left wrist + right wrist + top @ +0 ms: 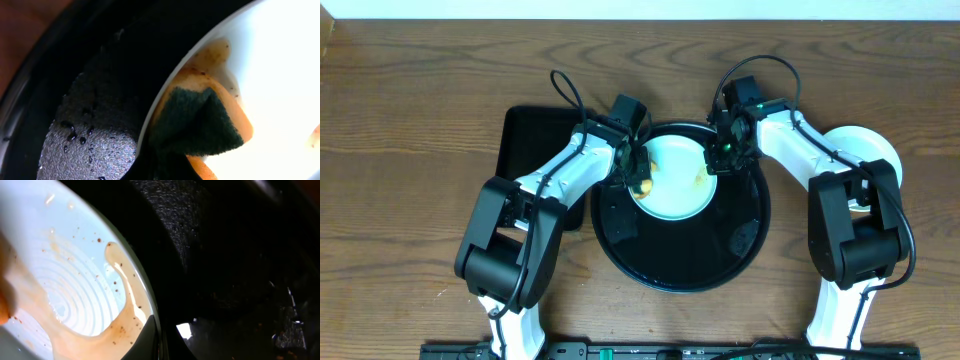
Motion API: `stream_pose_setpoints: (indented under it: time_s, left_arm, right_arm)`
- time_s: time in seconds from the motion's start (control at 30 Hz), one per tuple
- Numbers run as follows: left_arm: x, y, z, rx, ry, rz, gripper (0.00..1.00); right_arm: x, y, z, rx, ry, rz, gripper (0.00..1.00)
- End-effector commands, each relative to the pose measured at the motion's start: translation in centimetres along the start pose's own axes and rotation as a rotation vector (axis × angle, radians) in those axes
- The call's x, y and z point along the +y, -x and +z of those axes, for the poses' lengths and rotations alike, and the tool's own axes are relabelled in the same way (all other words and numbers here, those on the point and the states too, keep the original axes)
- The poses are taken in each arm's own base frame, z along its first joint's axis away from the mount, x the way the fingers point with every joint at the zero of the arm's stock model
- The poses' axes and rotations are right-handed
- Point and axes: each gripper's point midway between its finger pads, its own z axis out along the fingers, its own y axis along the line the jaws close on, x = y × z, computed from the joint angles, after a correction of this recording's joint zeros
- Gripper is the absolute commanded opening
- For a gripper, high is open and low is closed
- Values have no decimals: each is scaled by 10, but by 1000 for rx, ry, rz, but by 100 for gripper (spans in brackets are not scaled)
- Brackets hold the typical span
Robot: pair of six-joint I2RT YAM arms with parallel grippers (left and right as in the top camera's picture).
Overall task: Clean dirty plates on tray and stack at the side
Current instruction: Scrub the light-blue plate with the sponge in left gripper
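Observation:
A pale mint-blue plate [675,185] lies in the upper part of the round black tray [720,250]. My left gripper [640,178] is shut on a sponge [200,125] with a dark green scouring face and an orange body, and presses it on the plate's left rim. My right gripper [718,160] is shut on the plate's right rim. In the right wrist view the plate [70,270] carries thin brown sauce smears, and one finger [160,340] lies over its edge. Another pale plate [868,148] lies off the tray at the right, partly hidden by my right arm.
A smaller rectangular black tray [532,145] lies left of the round tray, under my left arm. The round tray's floor is wet, with droplets in the left wrist view [75,135]. Brown wooden tabletop [410,150] surrounds everything.

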Motion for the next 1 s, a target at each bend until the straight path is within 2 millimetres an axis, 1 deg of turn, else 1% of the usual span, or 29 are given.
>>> stream_pose_setpoints:
  time_s: [0.0, 0.07, 0.17, 0.37, 0.47, 0.53, 0.6, 0.73, 0.87, 0.97]
  left_arm:
    - [1, -55, 32, 211, -39, 29, 8]
    - [-20, -58, 32, 215, -132, 92, 8]
    - [-39, -55, 34, 180, -180, 164, 8]
    - [-65, -52, 37, 119, -228, 249, 8]
    - [-75, -44, 37, 74, -256, 271, 8]
    - [-78, -33, 37, 25, -259, 280, 9]
    - [-72, -16, 38, -50, -206, 275, 9]
    - [-49, 12, 37, -150, -103, 156, 8]
    - [-26, 30, 33, -177, -76, 82, 8]
    - [-3, 37, 31, -165, -50, 27, 8]
  right_arm:
    - [-12, -3, 4, 11, -57, 8, 1]
    - [-12, -4, 4, 12, -58, 8, 1]
    - [-13, -4, 4, 14, -58, 9, 1]
    - [-13, -6, 4, 22, -60, 11, 1]
    - [-13, -6, 4, 22, -60, 11, 1]
    - [-13, -6, 4, 22, -59, 11, 1]
    - [-13, -6, 4, 23, -59, 11, 1]
    - [-13, -7, 4, 25, -60, 12, 1]
    - [-13, -7, 4, 26, -60, 12, 1]
    - [-13, -7, 4, 25, -60, 12, 1]
